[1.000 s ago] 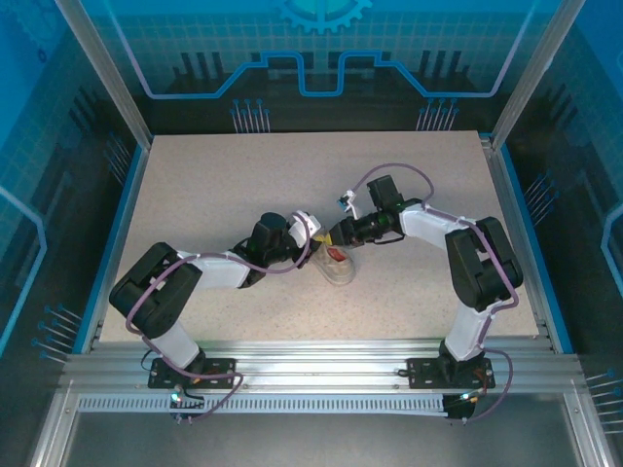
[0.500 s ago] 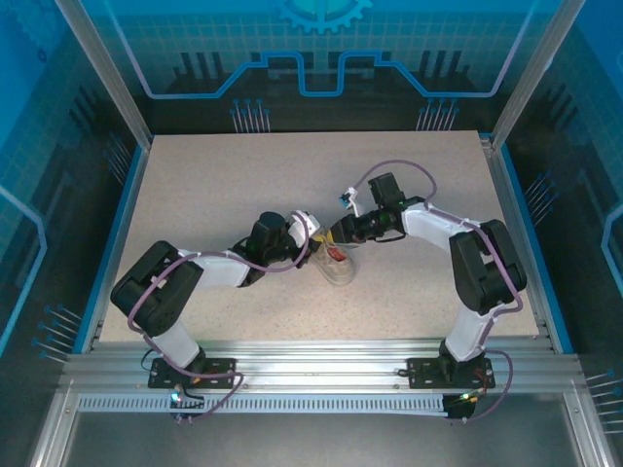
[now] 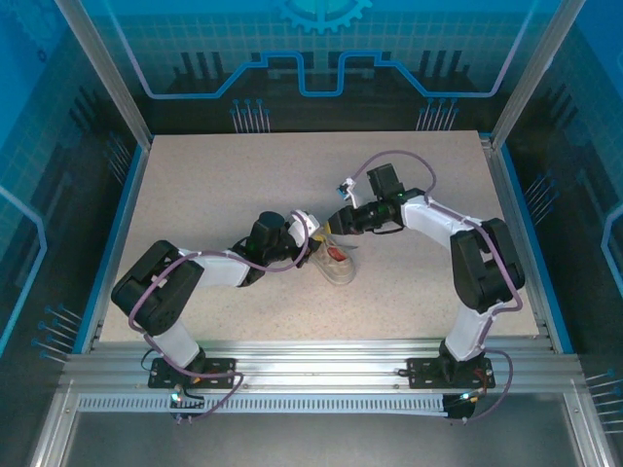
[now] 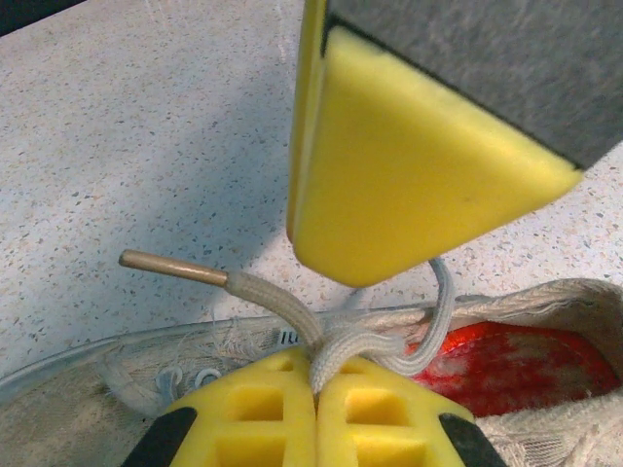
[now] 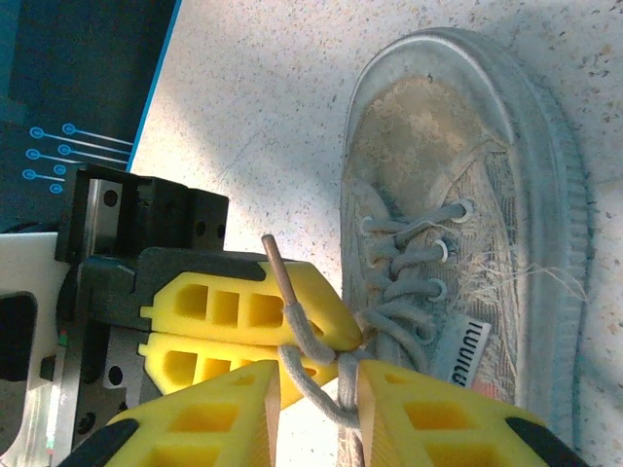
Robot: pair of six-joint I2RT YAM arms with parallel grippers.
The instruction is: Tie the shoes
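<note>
Yellow-padded, the left gripper (image 4: 316,394) is clamped tight on the white laces (image 4: 282,306) of the one whitish-grey sneaker (image 3: 338,265) lying mid-table (image 3: 224,175) between two arms, while the right gripper (image 5: 319,389) stands slightly apart, one strand running loose through the gap.

Top overhead; wrist cams near sneaker (image 5: 438,126)

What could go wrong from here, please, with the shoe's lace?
The left gripper pinches the lace near its tip, so a pull may slip it free. Nothing holds the shoe down; tugging may drag it. The right gripper, open around crossed strands, could catch the wrong one.
</note>
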